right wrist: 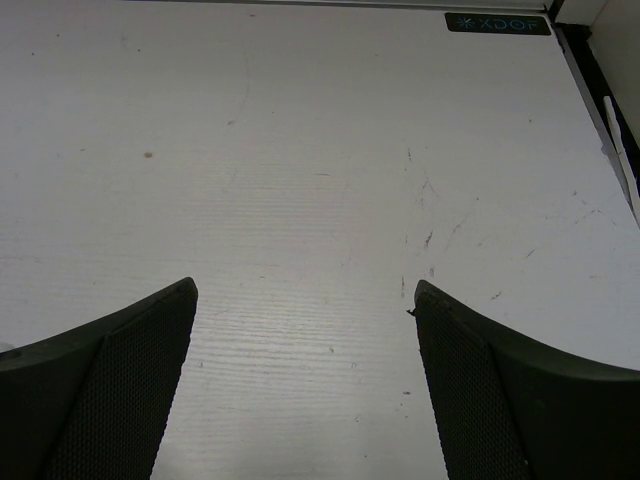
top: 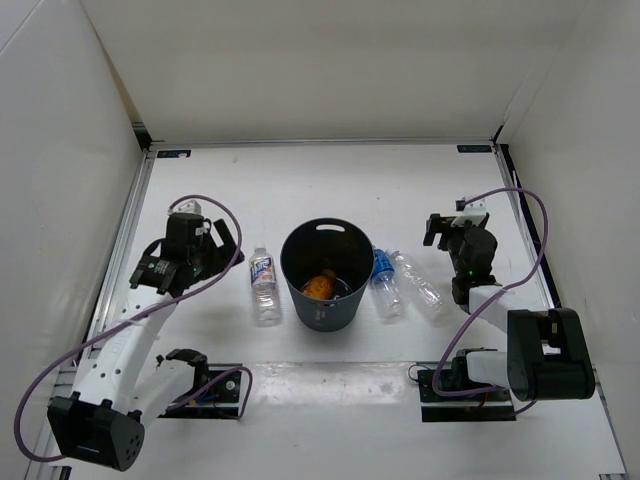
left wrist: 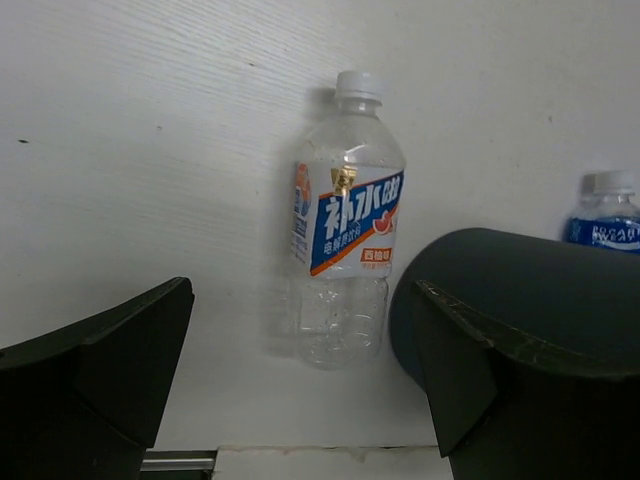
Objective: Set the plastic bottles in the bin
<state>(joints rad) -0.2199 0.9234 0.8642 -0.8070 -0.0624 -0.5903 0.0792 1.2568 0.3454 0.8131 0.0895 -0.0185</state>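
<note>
Left tool (left wrist: 302, 288), right tool (right wrist: 305, 288) gape empty; bin (left wrist: 520, 272) partly hides seemingly blue-labelled bottle (left wrist: 607, 226).

Frame centre: dark grey bin (top: 322, 312), lumpy orange object (top: 319, 288) inside. Left of centre: clear labelled bottle (top: 264, 286), white cap, blue-white-orange label. Right: blue-labelled bottle (top: 385, 285), plain clear bottle (top: 420, 285). White counter (top: 330, 190).

You're in a robot lab test cell; plain white walls (top: 300, 60) box in a white table (top: 330, 190); metal rails (top: 122, 250) edge it; the left arm (top: 125, 345) and right arm (top: 530, 350) are bolted at its near edge, purple cables (top: 205, 198) looping loose.
</note>
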